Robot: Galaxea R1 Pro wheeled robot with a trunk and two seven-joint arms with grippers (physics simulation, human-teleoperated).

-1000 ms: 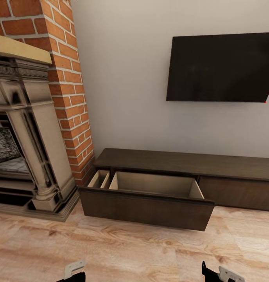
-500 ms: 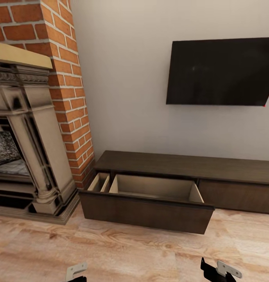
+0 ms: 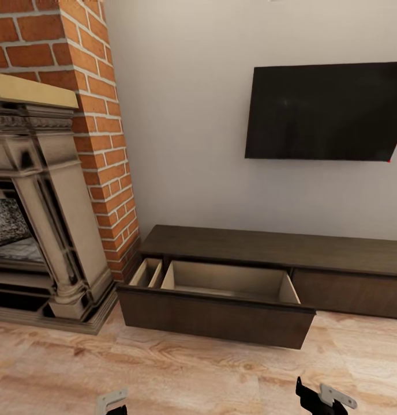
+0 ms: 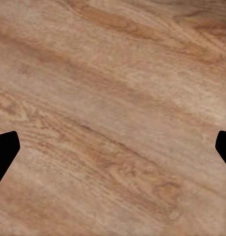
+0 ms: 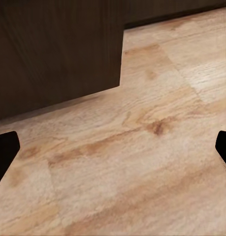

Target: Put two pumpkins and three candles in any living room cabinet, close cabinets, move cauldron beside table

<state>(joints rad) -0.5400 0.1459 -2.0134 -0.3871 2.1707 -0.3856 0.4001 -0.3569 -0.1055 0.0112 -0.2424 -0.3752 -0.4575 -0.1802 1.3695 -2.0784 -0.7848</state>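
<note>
- Fingertips of the left gripper (image 4: 113,152) are seen at opposite edges of the left wrist view, spread wide, with nothing but wooden floor (image 4: 108,98) between them.
- Fingertips of the right gripper (image 5: 113,147) are likewise set wide apart in the right wrist view, with nothing held; bare floor lies between them, and the dark front of the open drawer (image 5: 53,54) is seen beyond.
- In the head view, only small parts of both grippers are seen at the bottom edge, the left gripper (image 3: 112,402) and the right gripper (image 3: 328,397), above the floor.
- The cabinet (image 3: 279,248), a long low dark-brown unit, is placed against the wall, just beside the brick fireplace (image 3: 54,190).
- Its left drawer (image 3: 216,314) is pulled out; the pale tan interior is exposed, with a narrow divided section at its left end, and no contents can be made out.
- The drawer front to its right (image 3: 348,294) is shut.
- A black television (image 3: 328,112) is mounted on the wall above the cabinet.
</note>
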